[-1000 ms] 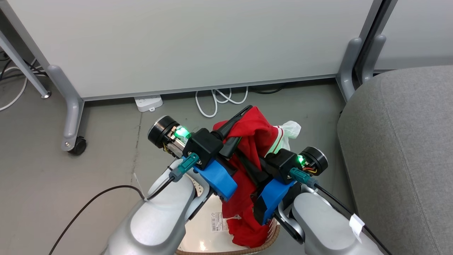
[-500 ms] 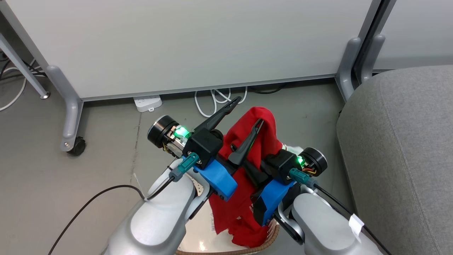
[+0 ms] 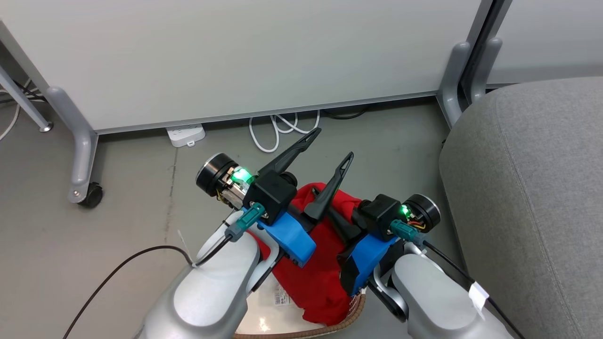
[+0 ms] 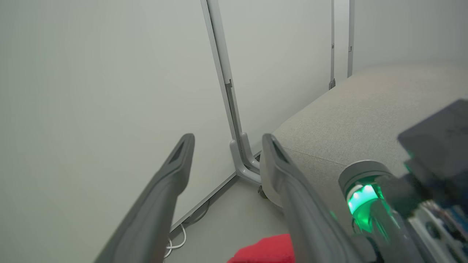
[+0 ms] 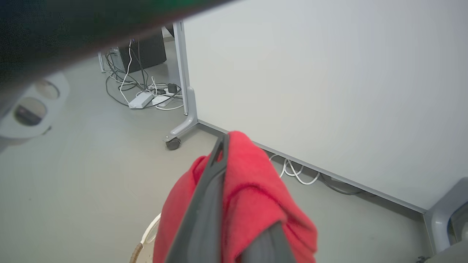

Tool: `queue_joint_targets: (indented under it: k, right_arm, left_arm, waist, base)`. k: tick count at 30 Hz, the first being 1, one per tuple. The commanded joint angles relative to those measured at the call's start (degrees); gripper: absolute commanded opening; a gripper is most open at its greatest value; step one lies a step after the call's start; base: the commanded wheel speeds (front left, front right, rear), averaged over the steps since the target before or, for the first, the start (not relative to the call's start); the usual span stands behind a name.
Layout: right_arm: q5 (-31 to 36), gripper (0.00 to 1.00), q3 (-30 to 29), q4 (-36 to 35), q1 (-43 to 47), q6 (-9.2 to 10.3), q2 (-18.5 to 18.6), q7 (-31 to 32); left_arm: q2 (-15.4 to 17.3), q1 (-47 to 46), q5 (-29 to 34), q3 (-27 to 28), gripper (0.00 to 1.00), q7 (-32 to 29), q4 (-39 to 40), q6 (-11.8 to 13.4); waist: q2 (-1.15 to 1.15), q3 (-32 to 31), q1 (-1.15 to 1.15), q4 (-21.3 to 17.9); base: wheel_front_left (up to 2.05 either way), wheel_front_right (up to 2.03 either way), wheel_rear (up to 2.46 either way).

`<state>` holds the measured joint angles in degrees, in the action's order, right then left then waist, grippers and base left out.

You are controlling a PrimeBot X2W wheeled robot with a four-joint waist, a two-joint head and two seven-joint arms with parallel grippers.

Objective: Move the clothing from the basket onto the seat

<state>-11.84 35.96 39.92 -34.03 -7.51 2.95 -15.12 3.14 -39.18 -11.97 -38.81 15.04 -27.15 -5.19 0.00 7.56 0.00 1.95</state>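
The red clothing [image 3: 320, 268] hangs in a bunch over the basket [image 3: 359, 308], whose brown rim and white labelled floor show beneath my arms. My right gripper [image 3: 325, 200] is shut on the clothing [image 5: 252, 197], which drapes over its fingers [image 5: 204, 204] in the right wrist view. My left gripper [image 3: 330, 146] stands open above the cloth with nothing between its fingers [image 4: 164, 190]; a bit of red clothing [image 4: 267, 250] lies below it. The grey seat [image 3: 532, 188] rises at the right, apart from both grippers, and in the left wrist view the seat [image 4: 365, 117] lies ahead to the right.
A white partition panel [image 3: 235, 56] on grey feet with a caster [image 3: 89, 195] closes off the far side. A power strip [image 3: 186, 135] and a white cable [image 3: 278, 132] lie at its base. A black cable [image 3: 118, 268] trails over the grey floor at the left.
My left gripper has opened and let go of the clothing. The cloth has sagged lower and now hangs from the right gripper alone. The camera has shifted slightly.
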Motion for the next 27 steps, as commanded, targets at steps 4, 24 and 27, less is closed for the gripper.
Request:
queue_joint_targets:
  k: [4, 24, 27]
  right_arm:
    - [-0.1, 0.00, -1.9, -1.0, 0.0, 0.04, -0.1, -0.1]
    - [5.4, 0.00, -15.4, -8.1, 2.7, 0.04, -0.1, -0.1]
    - [6.2, 0.00, -18.2, -9.7, 3.2, 0.04, -0.1, -0.1]
  left_arm:
    - [0.6, -0.1, 0.1, 0.4, 1.00, 0.2, 0.3, 0.2]
    - [1.6, -2.1, 0.3, -1.0, 1.00, 0.2, -0.4, -0.2]
    - [1.6, -2.2, 0.4, -1.6, 1.00, 0.2, -0.5, -0.3]
  waist:
    - [0.00, 1.2, 0.00, -1.5]
    - [0.00, 5.1, 0.00, -11.6]
    - [0.00, 5.8, 0.00, -13.7]
  base:
    - [0.00, 0.00, 0.00]
    - [0.00, 0.00, 0.00]
    - [0.00, 0.00, 0.00]
